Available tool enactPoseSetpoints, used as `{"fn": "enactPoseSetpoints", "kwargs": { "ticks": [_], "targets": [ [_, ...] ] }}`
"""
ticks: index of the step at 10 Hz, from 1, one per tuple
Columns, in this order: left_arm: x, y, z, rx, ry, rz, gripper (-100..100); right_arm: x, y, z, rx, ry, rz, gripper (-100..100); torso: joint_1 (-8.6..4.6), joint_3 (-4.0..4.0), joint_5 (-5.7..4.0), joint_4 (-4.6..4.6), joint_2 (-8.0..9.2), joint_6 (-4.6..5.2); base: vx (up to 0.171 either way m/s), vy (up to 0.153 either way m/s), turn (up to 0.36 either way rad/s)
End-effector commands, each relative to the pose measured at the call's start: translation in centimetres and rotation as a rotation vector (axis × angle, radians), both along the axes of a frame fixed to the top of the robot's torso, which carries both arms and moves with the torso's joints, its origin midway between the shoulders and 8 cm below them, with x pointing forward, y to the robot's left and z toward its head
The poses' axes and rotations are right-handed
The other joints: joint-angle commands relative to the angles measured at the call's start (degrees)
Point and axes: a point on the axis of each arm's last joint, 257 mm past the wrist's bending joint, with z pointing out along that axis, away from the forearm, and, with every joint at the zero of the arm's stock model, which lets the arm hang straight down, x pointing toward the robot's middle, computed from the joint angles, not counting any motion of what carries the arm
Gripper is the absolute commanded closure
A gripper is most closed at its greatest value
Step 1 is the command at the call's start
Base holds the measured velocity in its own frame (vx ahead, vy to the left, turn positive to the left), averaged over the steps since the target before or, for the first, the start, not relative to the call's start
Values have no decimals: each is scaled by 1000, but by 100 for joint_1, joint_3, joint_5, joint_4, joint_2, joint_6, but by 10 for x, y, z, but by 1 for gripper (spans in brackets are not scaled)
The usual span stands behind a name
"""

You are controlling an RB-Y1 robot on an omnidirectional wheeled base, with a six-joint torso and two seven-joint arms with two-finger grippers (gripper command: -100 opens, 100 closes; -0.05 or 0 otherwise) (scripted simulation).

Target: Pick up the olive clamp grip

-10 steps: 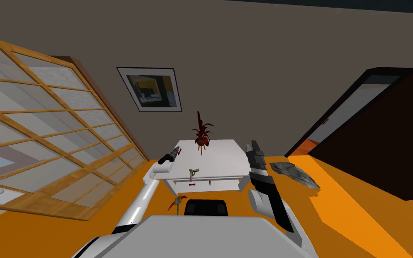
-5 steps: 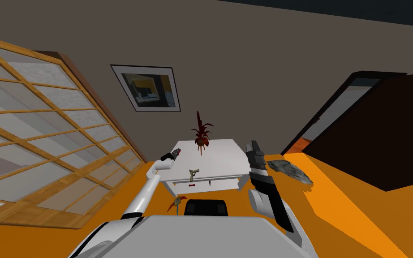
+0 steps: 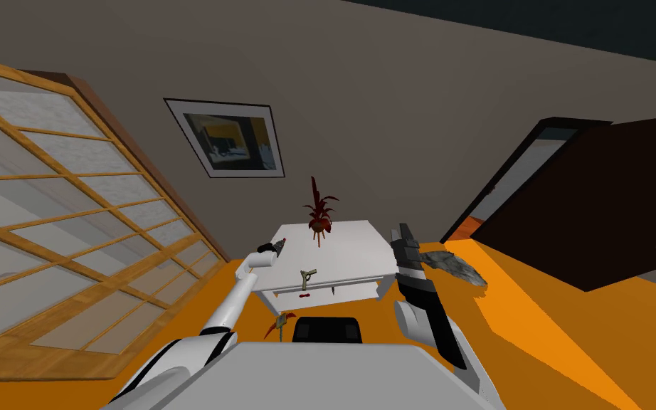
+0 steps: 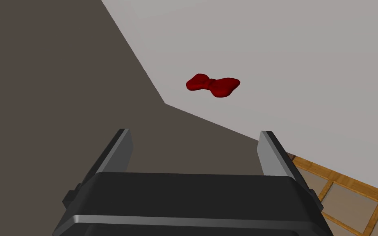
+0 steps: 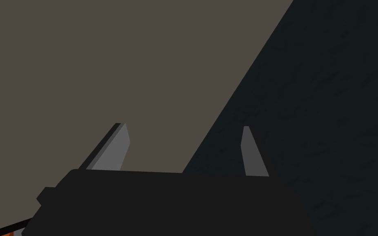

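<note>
The olive clamp grip (image 3: 308, 275) lies near the front edge of a white table (image 3: 351, 250), left of its middle. My left gripper (image 3: 277, 246) hovers at the table's left edge, a short way to the left of and beyond the clamp. Its fingers stand open with nothing between them (image 4: 194, 143). Ahead of them, in the left wrist view, a small red bow-shaped thing (image 4: 212, 85) lies on the white top. My right gripper (image 3: 404, 233) is raised by the table's right side, open and empty (image 5: 184, 141).
A dark red potted plant (image 3: 319, 213) stands at the table's back. A small red item (image 3: 305, 292) sits on the table's lower shelf. On the orange floor lie a red-handled tool (image 3: 279, 324) and a grey rug (image 3: 456, 265). A lattice window is left, a dark door right.
My head view has swung: window, picture and door have all shifted in the frame. The left arm has shifted a little, its gripper staying at the table's left edge. The clamp has not moved.
</note>
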Motion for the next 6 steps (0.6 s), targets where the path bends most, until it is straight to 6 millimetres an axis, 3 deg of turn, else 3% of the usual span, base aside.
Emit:
{"fn": "enactPoseSetpoints", "kwargs": {
  "ticks": [1,4,6],
  "targets": [
    [0,1,-9,-5,59,0,-100,0,0,0,0,0,0,0,0,0,0,0,0,0,-4,27,-107],
    [-16,4,-37,-19,162,13,-100,0,0,0,0,0,0,0,1,1,0,1,1,1,-2,25,-61],
    [-15,2,-38,-24,203,8,-100,0,0,0,0,0,0,0,-6,1,-1,0,1,-1,-1,5,-41]
  ]
}}
